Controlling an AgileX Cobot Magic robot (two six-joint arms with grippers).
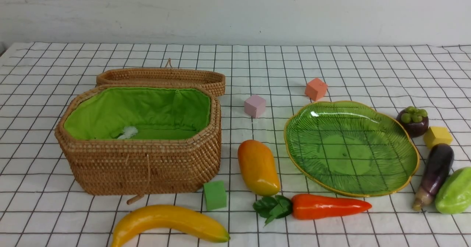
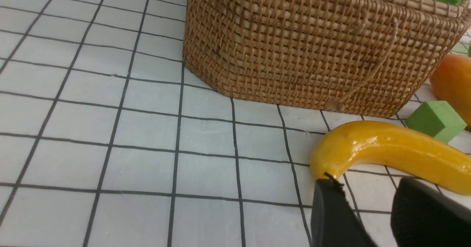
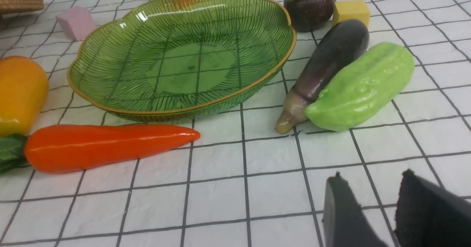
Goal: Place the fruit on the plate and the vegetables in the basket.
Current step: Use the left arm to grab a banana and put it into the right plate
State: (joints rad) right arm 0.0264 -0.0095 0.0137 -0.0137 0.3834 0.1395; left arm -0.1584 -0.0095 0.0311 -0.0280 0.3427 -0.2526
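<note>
The banana [image 1: 165, 221] lies at the front, before the open basket [image 1: 147, 166]. The mango [image 1: 257, 168] rests between the basket and the empty plate [image 1: 351, 147]. The mangosteen [image 1: 413, 121] stands beyond the plate's right rim. The carrot [image 1: 327, 205] lies in front of the plate, and the eggplant [image 1: 436, 171] and the pale-green piece [image 1: 456, 191] lie side by side to its right. My left gripper [image 2: 368, 188] is open just short of the banana's [image 2: 390, 153] stem end. My right gripper [image 3: 371, 180] is open over bare cloth, short of the eggplant [image 3: 327, 66] and the green piece [image 3: 362, 87]. Neither arm shows in the front view.
Small cubes dot the checked cloth: green [image 1: 215, 194] by the basket's front corner, pink [image 1: 254, 105] and orange [image 1: 315, 89] behind the plate, yellow [image 1: 437, 136] beside the mangosteen. The basket's lid [image 1: 162, 77] lies folded back behind it. A white scrap [image 1: 128, 132] sits on the green lining.
</note>
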